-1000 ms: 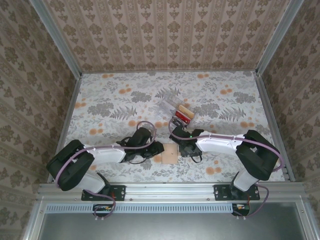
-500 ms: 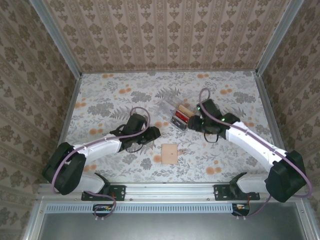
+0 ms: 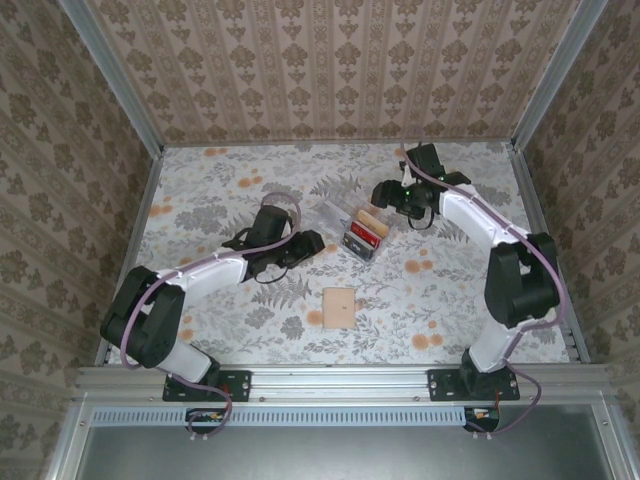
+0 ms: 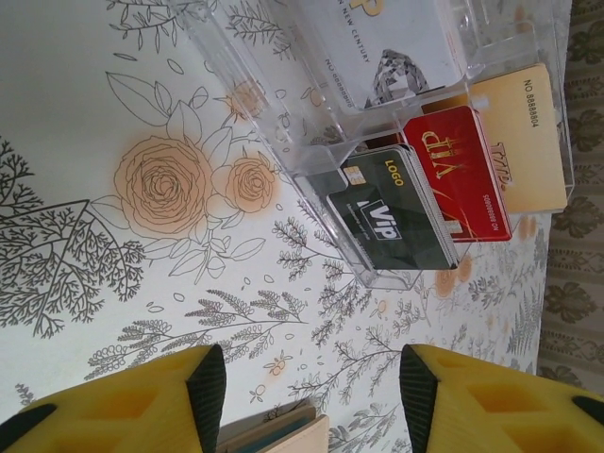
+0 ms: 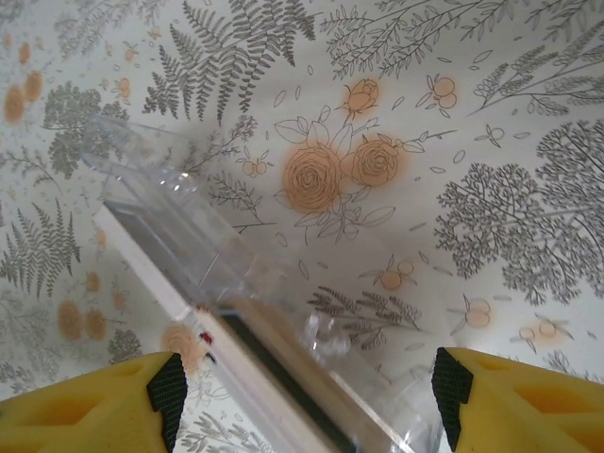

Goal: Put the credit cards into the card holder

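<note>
Tabletop [image 3: 200, 200]: covered in a floral print of grey ferns and orange roses, with patterned walls on three sides.
Clear plastic tray [image 3: 335, 210]: just above the middle of the top view, set at a slant, with several stepped compartments.
Black credit card [image 4: 392, 222]: stands in the tray, right of centre in the left wrist view and lowest of the three in the frame. It has a gold chip and "VIP" lettering.
Red credit card [image 4: 456, 175]: directly behind the black one and partly covered by it, with gold "VIP" lettering.
Tan credit card [image 4: 524, 132]: behind the red one, at the right edge of the frame, with a number printed along one side.
Pale printed card [image 4: 377, 47]: in a separate compartment of the tray, at the top of the left wrist view, showing a diamond picture.
Card holder [image 3: 339, 308]: lies flat on the tabletop in the lower middle of the top view, below the tray and apart from it, with no card on it. A tan corner of it shows at the bottom edge of the left wrist view.
Left claw [image 4: 307, 401]: open. Its yellow fingers [image 4: 113, 406] are spread toward the bottom corners of the left wrist view with nothing between them. In the top view it sits left of the tray, near it but apart.
Right claw [image 5: 302, 406]: open, gripping nothing, with its yellow fingertips in the two bottom corners of the right wrist view. The tray's clear walls lie below it. In the top view it is at the tray's upper right end, just beside it.
Right arm [image 3: 500, 250]: stretched up along the right side of the top view.
</note>
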You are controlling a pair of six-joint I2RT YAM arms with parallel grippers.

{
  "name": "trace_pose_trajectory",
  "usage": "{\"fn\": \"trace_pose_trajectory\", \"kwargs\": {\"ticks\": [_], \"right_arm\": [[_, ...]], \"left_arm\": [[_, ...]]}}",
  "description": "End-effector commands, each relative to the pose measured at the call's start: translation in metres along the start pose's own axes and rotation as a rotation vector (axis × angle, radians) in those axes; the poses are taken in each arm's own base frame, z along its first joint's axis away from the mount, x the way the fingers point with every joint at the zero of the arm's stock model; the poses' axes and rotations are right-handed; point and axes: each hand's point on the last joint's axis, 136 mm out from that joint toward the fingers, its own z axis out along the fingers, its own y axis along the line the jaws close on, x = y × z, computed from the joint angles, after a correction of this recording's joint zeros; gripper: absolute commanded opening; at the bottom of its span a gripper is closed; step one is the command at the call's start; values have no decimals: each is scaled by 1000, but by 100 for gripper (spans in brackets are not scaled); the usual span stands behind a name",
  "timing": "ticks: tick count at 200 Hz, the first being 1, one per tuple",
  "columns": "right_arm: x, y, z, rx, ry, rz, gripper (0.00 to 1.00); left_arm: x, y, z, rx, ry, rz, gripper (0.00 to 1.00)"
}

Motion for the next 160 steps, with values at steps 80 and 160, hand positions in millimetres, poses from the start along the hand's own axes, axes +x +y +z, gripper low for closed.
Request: {"fn": "trace_pose_trajectory", "kwargs": {"ticks": [80, 160], "right_arm": [[33, 27, 9, -231, 146, 51, 68], [48, 24, -12, -152, 130, 40, 66]], "left_arm": [[-10, 1, -5, 13, 7, 9, 56], [5, 4, -13, 33, 26, 3, 53]]}}
